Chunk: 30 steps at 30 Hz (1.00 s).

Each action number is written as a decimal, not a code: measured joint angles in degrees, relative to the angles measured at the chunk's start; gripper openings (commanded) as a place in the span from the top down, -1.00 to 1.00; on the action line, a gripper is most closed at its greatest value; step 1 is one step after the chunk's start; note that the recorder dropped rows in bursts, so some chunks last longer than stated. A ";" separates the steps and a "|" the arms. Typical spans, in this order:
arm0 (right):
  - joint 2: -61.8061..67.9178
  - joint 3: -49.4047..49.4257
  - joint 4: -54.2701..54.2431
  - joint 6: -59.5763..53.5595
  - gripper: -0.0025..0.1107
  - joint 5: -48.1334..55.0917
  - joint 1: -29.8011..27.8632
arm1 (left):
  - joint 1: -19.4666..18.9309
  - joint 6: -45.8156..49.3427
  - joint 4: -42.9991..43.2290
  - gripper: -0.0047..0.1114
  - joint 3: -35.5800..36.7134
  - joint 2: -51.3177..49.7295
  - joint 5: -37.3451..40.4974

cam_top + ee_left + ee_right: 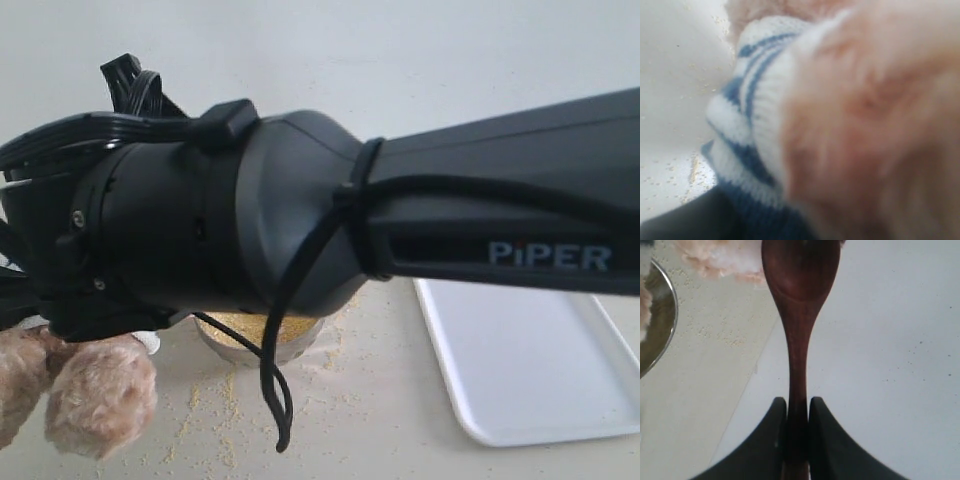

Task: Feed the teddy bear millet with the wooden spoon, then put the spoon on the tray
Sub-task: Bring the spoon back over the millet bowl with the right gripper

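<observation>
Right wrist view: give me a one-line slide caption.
Right gripper shut on the handle of the wooden spoon, its bowl pointing toward the teddy bear.

The right arm [480, 220] reaches across to the left, its claw [797, 404] pinching the wooden spoon [800, 300].

The table [400, 400] is pale beige and matte. On it, ahead of the fingers [765, 440] of the right gripper [797, 405] and off to one side of them, stands a round steel bowl [667, 305] filled with yellow millet [240, 325]. Loose grains [215, 420] are scattered on the table around the bowl. Farther ahead of the fingers, past the tip of the spoon [799, 300] they pinch, rests a fluffy teddy bear [100, 395]. A white tray [520, 360] lies flat behind the fingers, back along the arm, near the bowl but apart from it.
</observation>
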State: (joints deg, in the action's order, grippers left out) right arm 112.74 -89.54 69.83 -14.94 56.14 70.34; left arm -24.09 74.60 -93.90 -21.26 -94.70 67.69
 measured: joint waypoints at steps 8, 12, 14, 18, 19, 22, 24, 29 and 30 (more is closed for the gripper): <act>0.00 0.00 -0.32 -0.28 0.96 1.32 0.08 | 0.00 0.00 -0.23 0.83 0.00 0.00 0.00; 0.00 0.00 -0.32 4.62 0.96 1.74 0.08 | 0.00 0.00 -0.23 0.83 0.00 0.00 0.00; 0.00 0.00 -0.32 8.75 0.96 2.29 0.08 | 0.00 0.37 -0.23 0.83 0.00 0.00 0.00; 0.00 0.00 -1.68 15.74 0.96 2.73 -0.45 | 0.00 1.13 -0.23 0.83 0.00 0.00 0.00; -0.26 0.00 -3.16 16.71 0.96 2.38 -0.89 | 0.00 1.28 -0.23 0.83 0.00 0.00 0.00; -3.95 0.09 -15.25 16.93 0.96 -0.85 -4.98 | 0.00 2.18 -0.23 0.83 0.00 0.00 0.00; -7.23 0.09 -23.06 14.94 0.96 -0.97 -8.31 | 0.00 2.66 -0.25 0.83 0.00 0.00 0.00; -11.66 0.09 -43.19 -0.37 0.96 5.79 -16.01 | 0.00 3.86 -0.81 0.83 0.00 0.00 0.00; -11.59 0.09 -45.83 -2.68 0.96 7.53 -16.84 | 0.00 4.39 -1.07 0.83 0.00 -0.10 0.00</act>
State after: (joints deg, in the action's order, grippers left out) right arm 101.15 -89.44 24.00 -17.62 63.67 53.50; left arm -24.09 78.99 -94.97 -21.26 -94.79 67.69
